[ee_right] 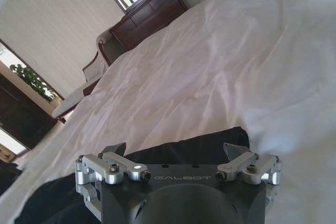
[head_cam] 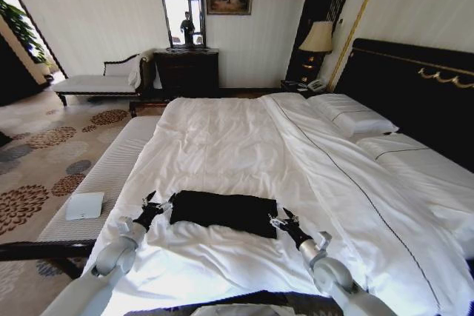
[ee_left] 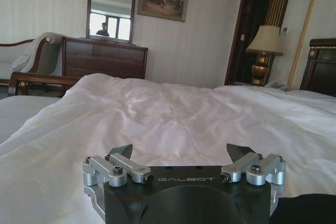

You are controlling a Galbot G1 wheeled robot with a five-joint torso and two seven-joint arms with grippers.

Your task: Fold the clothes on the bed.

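Note:
The clothes are one black T-shirt [head_cam: 222,212], lying as a flat folded rectangle on the near part of the bed [head_cam: 229,135]. My left gripper [head_cam: 157,203] hovers open just off the shirt's left end. My right gripper [head_cam: 283,220] sits open at the shirt's right end, its fingers over that edge. In the left wrist view the open left gripper [ee_left: 181,153] holds nothing and a corner of the T-shirt [ee_left: 310,209] shows beside it. In the right wrist view the open right gripper [ee_right: 176,150] stands above the T-shirt [ee_right: 52,203].
A pale ribbed bench [head_cam: 107,172] runs along the bed's left side with a white pad [head_cam: 84,206] on it. Pillows [head_cam: 348,115] and a black headboard [head_cam: 415,86] are on the right. A dark dresser [head_cam: 187,70], a chaise [head_cam: 92,83] and a lamp [head_cam: 318,38] stand by the far wall.

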